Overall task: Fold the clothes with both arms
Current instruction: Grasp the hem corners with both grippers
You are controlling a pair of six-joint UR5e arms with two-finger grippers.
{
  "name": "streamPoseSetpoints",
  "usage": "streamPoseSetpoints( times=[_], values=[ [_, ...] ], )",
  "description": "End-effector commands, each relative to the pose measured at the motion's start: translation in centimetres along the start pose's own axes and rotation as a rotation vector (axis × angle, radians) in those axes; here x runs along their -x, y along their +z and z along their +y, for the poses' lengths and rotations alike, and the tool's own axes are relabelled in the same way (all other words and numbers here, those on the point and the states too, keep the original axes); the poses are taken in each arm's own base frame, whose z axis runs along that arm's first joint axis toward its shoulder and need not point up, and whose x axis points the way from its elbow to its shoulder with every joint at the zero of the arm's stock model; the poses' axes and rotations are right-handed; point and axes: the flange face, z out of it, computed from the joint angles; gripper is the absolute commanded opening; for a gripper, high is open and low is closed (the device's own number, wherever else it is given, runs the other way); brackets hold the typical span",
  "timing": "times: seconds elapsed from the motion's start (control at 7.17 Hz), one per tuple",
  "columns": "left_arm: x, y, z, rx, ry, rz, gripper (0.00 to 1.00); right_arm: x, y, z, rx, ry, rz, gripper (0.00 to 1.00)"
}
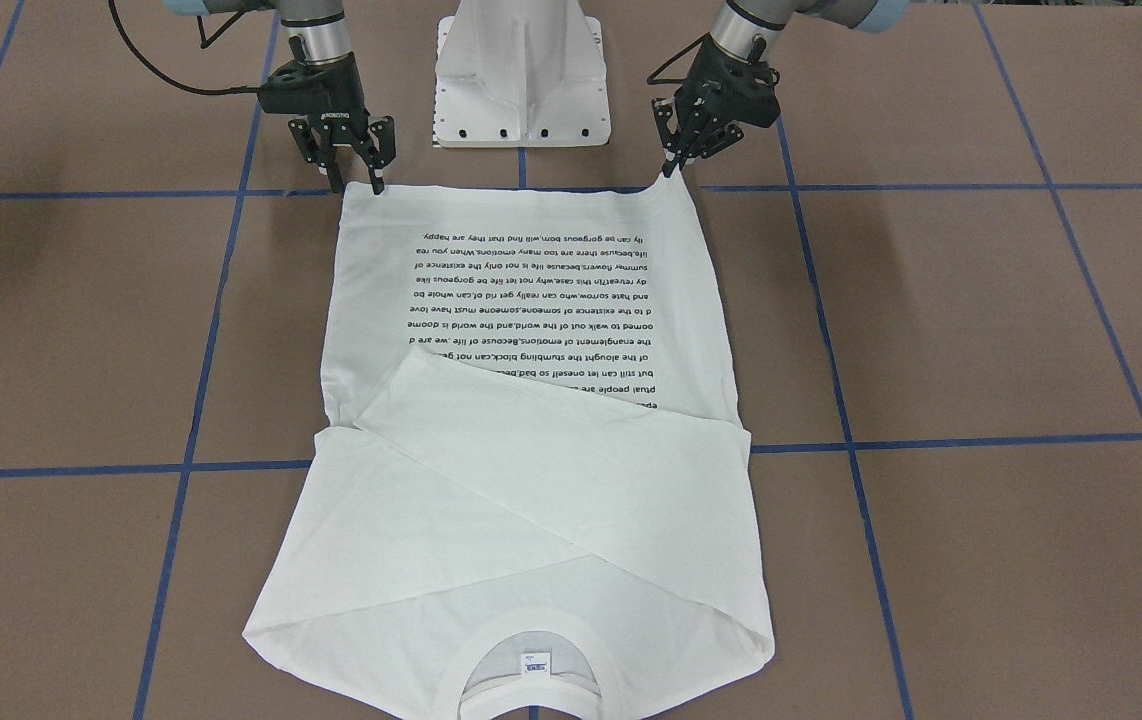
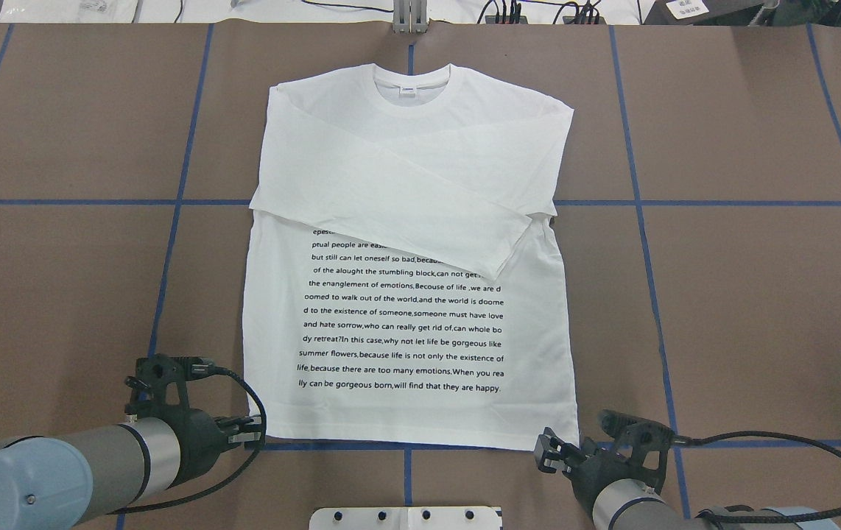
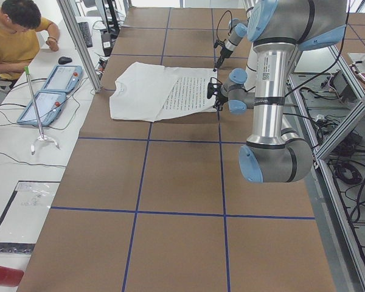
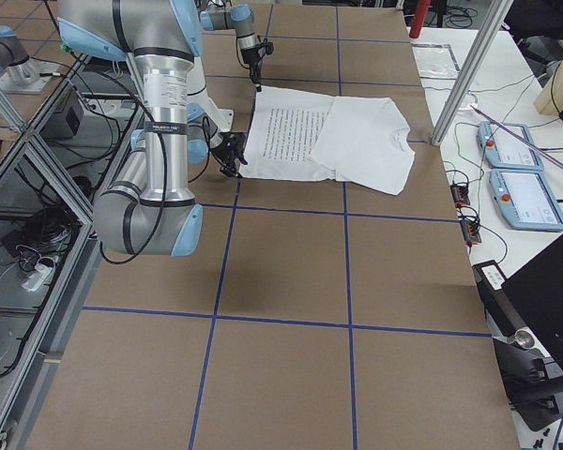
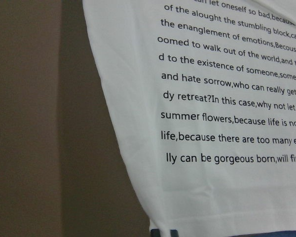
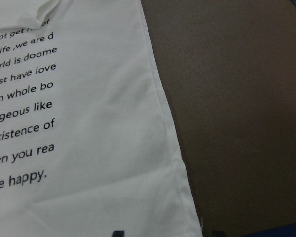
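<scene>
My left arm point(image 2: 89, 456) and right arm point(image 1: 316, 40) both reach forward, one on each side, with wrists bent so the grippers aim downward. My right gripper point(image 1: 358, 186) hangs tips-down with its two fingers point(image 1: 375, 168) spread and a clear gap between them. My left gripper point(image 1: 673, 168) tilts inward toward the right one, tips low. Its jaws are closed on the shirt's hem. The two grippers sit at different heights, the left one higher, well apart.
</scene>
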Motion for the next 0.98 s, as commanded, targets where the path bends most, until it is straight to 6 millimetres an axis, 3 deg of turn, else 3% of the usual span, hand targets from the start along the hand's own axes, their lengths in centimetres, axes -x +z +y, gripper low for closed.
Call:
streamPoseSetpoints(
  times=[0.0, 0.14, 0.28, 0.7, 0.84],
  values=[
    [0.1, 0.0, 0.0, -0.001, -0.001, -0.001, 0.00, 0.0, 0.2, 0.0, -0.008, -0.008, 0.012, 0.58],
    [0.1, 0.0, 0.0, -0.003, -0.001, -0.002, 0.00, 0.3, 0.0, 0.1, -0.007, -0.005, 0.007, 0.22],
    [0.1, 0.0, 0.0, -0.003, -0.001, -0.002, 0.00, 0.6, -0.2, 0.0, -0.006, 0.000, 0.001, 0.00],
    [-0.2, -0.6, -0.2, -0.004, -0.003, 0.010, 0.00, 0.6, -0.2, -0.1, -0.008, 0.000, 0.001, 0.00],
    [-0.5, -1.2, -0.2, -0.001, -0.005, 0.023, 0.00, 1.1, -1.1, -1.5, -0.015, 0.016, -0.011, 0.00]
  ],
)
